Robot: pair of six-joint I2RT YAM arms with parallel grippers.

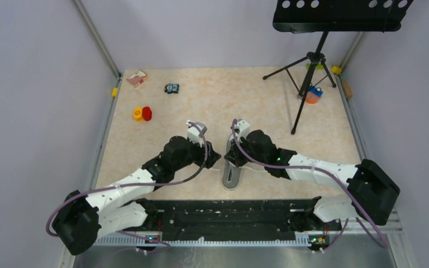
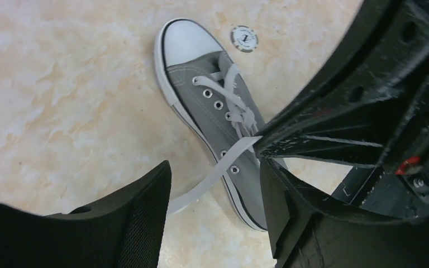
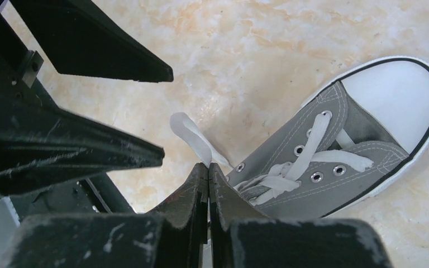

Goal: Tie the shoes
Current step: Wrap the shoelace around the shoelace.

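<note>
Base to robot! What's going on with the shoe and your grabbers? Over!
Left gripper open by the lace. Right gripper shut on the lace. Shoe not tied yet. Round token near toe, not in the way.

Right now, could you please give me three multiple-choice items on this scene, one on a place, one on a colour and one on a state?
1. Where does the sneaker lie on the table?
A at the middle, towards the near edge
B in the far left corner
C under the stand's legs

2. What colour is its toe cap?
A red
B white
C black

3. How is the right pincer?
A wide open
B shut on the toe cap
C shut on a lace

Answers:
1 A, the top view shows it central and near.
2 B, the cap shows plain white.
3 C, the white lace is pinched at its closed tips.
</note>
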